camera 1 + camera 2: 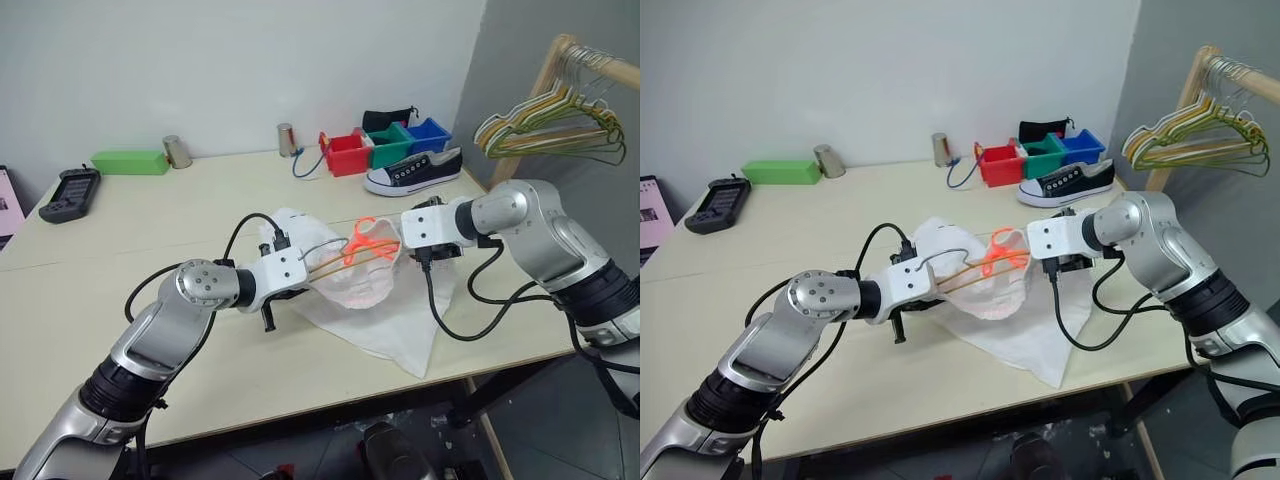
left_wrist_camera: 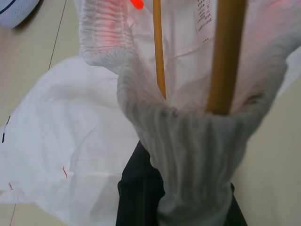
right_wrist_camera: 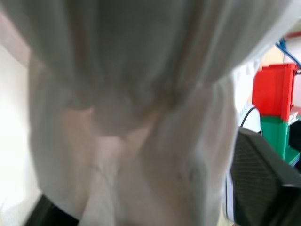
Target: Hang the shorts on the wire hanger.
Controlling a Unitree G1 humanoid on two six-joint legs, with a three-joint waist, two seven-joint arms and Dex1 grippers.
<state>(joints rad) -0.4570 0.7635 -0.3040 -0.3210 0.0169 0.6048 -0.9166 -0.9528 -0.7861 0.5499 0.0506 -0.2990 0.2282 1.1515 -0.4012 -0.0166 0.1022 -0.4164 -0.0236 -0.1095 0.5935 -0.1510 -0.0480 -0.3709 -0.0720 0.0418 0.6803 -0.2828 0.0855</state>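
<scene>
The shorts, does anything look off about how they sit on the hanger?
Yes. The shorts are bunched, waistband gathered around the hanger wires, one leg trailing flat on the table.

Both arms reach inward over the worktop (image 1: pixel 120 250), hands facing each other.

The left arm rises from the near left, elbow bent, forearm running right toward the middle; its left hand (image 1: pixel 290 290) points right and somewhat downward, its fingers pressed together and wrapped in the waistband of the shorts (image 1: pixel 370 300), with the wire hanger (image 1: pixel 355 262) at the same spot. The right arm comes in from the right edge, elbow raised and bent, forearm angled left and down; its right hand (image 1: pixel 408 250) sits against the opposite side of the shorts, cloth between its fingers, which are well apart; whether they are moving cannot be judged.
</scene>
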